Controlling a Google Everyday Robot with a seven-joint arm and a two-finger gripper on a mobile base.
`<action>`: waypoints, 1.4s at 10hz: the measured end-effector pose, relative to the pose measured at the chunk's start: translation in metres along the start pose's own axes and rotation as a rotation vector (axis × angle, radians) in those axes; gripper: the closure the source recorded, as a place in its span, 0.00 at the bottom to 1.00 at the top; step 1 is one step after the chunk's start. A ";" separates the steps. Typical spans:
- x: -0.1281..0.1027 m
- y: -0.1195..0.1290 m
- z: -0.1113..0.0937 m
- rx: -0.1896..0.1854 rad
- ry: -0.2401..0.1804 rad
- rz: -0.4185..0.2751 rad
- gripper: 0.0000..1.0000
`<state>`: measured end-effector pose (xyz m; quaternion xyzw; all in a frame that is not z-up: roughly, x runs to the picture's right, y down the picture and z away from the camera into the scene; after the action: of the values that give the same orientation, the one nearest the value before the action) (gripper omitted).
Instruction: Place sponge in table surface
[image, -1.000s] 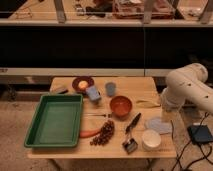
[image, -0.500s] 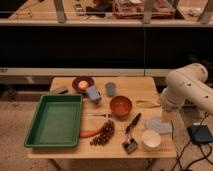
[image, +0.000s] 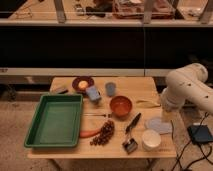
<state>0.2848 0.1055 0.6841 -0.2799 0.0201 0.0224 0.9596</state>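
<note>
Nothing has moved. Sponge (image: 92, 93) rests on surface (image: 145, 87) left of bowl (image: 120, 105); claw (image: 166, 114), right of bowl, wide, empty: placing seems done.

Green plastic tray (image: 37, 132), far left. Dark red plate (image: 82, 84) and blue-grey cup (image: 110, 88), rear. Orange bowl (image: 120, 105), centre. Carrot (image: 90, 132) touching dark grapes (image: 103, 133), front. Black brush (image: 131, 144), white cup (image: 151, 140) and grey cloth (image: 159, 125), right.

A speckled beige floor (image: 15, 125) is spreading below. A dark panel wall (image: 100, 50) is running across behind, with a pale rail (image: 30, 72) crossing its foot. Above, a lit shelf (image: 40, 22) is carrying grey posts (image: 60, 10) and clutter (image: 140, 7).
</note>
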 end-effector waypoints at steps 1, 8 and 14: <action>0.000 0.000 0.000 0.000 0.000 0.000 0.35; -0.012 -0.011 -0.003 0.007 0.005 -0.091 0.35; -0.141 -0.071 -0.028 0.083 -0.150 -0.783 0.35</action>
<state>0.1477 0.0260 0.7060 -0.2250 -0.1573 -0.3253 0.9049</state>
